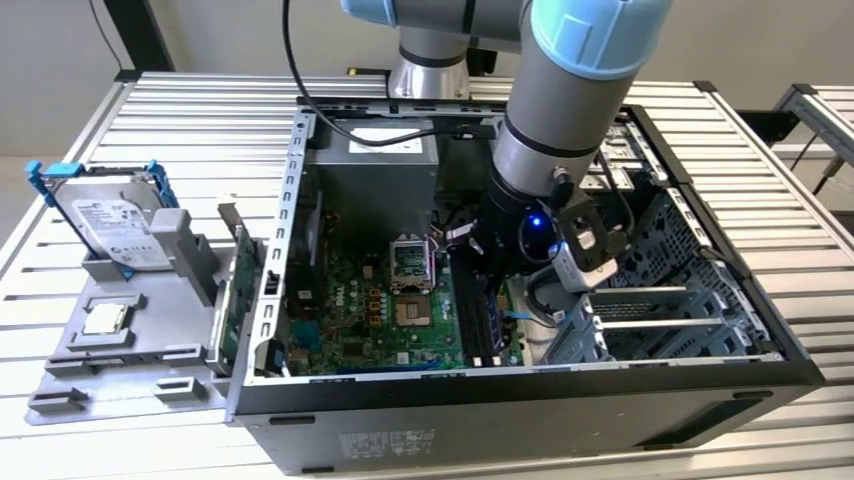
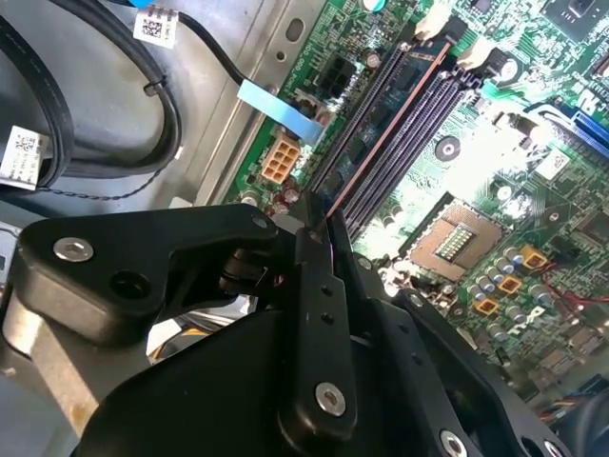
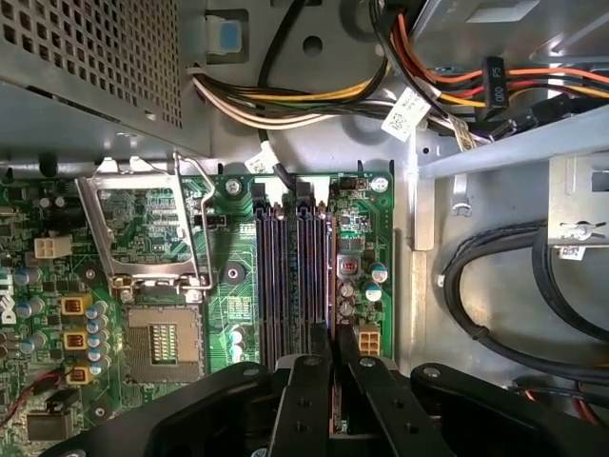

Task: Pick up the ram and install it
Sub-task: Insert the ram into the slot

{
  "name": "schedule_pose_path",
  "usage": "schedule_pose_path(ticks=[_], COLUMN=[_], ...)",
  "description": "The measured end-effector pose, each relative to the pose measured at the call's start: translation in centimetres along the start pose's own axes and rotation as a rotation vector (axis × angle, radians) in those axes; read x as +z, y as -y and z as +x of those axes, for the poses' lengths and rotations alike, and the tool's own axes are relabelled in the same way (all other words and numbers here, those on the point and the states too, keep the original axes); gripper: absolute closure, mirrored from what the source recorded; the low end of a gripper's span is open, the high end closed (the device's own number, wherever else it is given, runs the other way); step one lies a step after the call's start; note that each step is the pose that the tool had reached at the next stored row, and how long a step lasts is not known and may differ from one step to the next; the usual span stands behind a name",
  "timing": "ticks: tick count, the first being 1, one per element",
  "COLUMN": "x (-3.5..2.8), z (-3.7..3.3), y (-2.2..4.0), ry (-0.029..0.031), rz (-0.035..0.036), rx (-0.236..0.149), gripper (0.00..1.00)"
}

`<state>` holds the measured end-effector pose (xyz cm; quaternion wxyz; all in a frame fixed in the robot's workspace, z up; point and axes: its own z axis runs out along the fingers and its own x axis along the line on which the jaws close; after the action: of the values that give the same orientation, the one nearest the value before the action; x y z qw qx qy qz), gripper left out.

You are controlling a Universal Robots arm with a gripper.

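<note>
- Grip: the black two-finger gripper (image 2: 320, 221) is closed on the ram (image 2: 381, 140), a slim dark memory stick seen edge-on as a thin reddish-brown line running out from between the fingers (image 2: 319, 314).
- Position: in the first wrist view the gripper (image 3: 335, 360) hangs over the bank of long dark memory slots (image 3: 295, 276), just beside the empty square silver processor socket (image 3: 164, 343). The stick lines up with the slot farthest from that socket. I cannot tell whether its lower edge has entered the slot.
- Setting: in the exterior view the gripper (image 1: 501, 275) reaches down into the open black metal computer case (image 1: 534, 400), onto the side of the green motherboard (image 1: 347, 310) beyond the socket.
- Weight and stiffness: the stick is likely very light, and stiff along its length but thin, so it would flex or crack if twisted or pushed off-axis.
- Fragility: the contacts and chips are delicate (a skewed press could also strain the slot).
- Hold: the flat faces are probably smooth, so a firm pinch across them near the top edge suits it best. That keeps the contact edge free and the board upright over the slot.
- Risk: the clearance to the slots nearer the socket looks tight.
</note>
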<state>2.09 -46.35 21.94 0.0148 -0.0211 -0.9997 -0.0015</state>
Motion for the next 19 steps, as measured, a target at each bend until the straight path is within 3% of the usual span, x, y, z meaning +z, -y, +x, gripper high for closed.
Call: schedule_pose_path(ticks=[7,13,19], x=[0.01,0.17,0.80], z=[0.06,0.06,0.05], y=[0.00,0.00,-0.02], ry=[-0.0004,-0.0004,-0.0009], rz=[0.0010,0.0013,0.0014], rx=[-0.038,-0.047,-0.050], gripper=[1.00,1.00,1.00])
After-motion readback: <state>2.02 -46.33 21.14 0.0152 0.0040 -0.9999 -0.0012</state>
